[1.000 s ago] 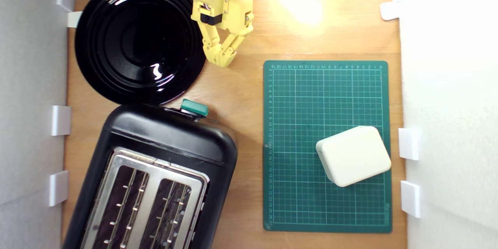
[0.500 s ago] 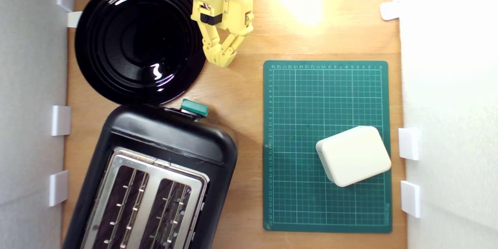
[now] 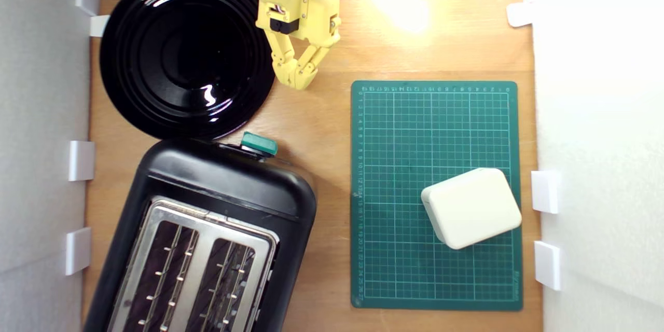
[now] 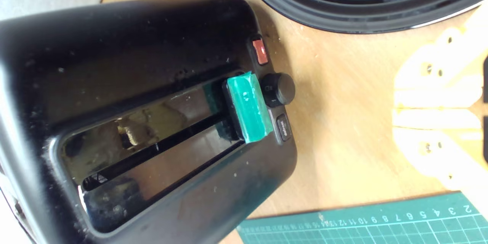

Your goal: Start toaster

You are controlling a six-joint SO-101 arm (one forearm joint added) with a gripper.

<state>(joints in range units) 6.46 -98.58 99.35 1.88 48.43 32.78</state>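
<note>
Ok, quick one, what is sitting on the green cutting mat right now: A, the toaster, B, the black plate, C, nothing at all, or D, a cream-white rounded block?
D: in the exterior view a cream-white rounded block lies on the green cutting mat, near that view's right edge of the mat; the black plate and the toaster rest on the wooden table instead.

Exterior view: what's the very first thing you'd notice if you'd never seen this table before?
Probably the big glossy black toaster at the bottom of the exterior view's left, its teal lever knob sticking out of the end nearest the arm. Just above it lies a shiny round black plate, with the yellow gripper beside the plate's rim, fingers together. On the exterior view's right, a cream box sits on a green cutting mat.
</note>
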